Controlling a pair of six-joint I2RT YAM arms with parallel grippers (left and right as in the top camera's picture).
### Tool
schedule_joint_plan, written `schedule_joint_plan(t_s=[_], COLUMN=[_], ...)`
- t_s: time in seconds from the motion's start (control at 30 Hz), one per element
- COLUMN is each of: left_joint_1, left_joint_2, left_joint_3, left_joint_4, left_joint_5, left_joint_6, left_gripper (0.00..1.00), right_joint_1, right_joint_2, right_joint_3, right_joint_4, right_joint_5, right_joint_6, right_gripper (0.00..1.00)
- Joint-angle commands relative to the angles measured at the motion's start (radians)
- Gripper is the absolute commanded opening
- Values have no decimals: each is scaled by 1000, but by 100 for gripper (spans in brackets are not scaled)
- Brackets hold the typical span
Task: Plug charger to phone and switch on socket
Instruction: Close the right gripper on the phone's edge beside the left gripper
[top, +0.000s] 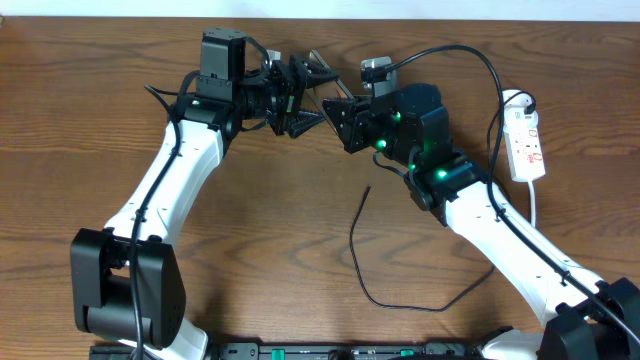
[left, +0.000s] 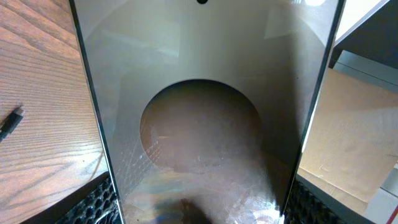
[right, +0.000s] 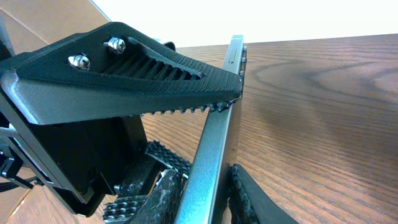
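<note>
The phone (left: 205, 93) is off the table between both grippers, its dark glassy face filling the left wrist view. My left gripper (top: 298, 100) spans the phone's width, a ribbed pad (left: 93, 202) pressed on each long edge. My right gripper (top: 345, 120) comes in from the right and is closing around the thin metal edge of the phone (right: 219, 140), one finger on each face. The charger (top: 355, 250) lies loose on the wood in a curve, with its plug tip (top: 367, 188) toward the arms; that plug tip (left: 11, 122) also shows in the left wrist view. The white socket (top: 527, 140) rests at the far right.
A thick black robot cable (top: 470, 60) arcs over the right arm toward the socket. A white lead (top: 533, 205) runs down from the socket. Cardboard (left: 354, 143) shows behind the phone in the left wrist view.
</note>
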Motion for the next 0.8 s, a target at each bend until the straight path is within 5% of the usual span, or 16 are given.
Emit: schedule_joint_plan(t_s=[0.0,0.33,0.43,0.5,0.57,0.77], left_joint_1=[-19,-29,-29,-29,-29,-29], left_joint_2=[-23,-23,-23,-23,-23,-23], left_joint_3=[36,36,36,36,36,36], left_joint_4=[10,10,10,10,10,10], left_joint_5=[47,36,36,35,35,35], left_joint_6=[2,2,2,3,3,3], left_gripper=[7,10,38,67,82,89], right_joint_1=[8,8,8,7,6,5], right_joint_2=[2,2,2,2,2,2], right_joint_3=[20,20,20,20,20,20], right_joint_4=[7,8,7,8,8,11], right_joint_5=[-48,-49,-49,-49,-49,-48], right_joint_6=[-1,0,-1,0,-1,-1], right_gripper=[21,1,1,1,1,1])
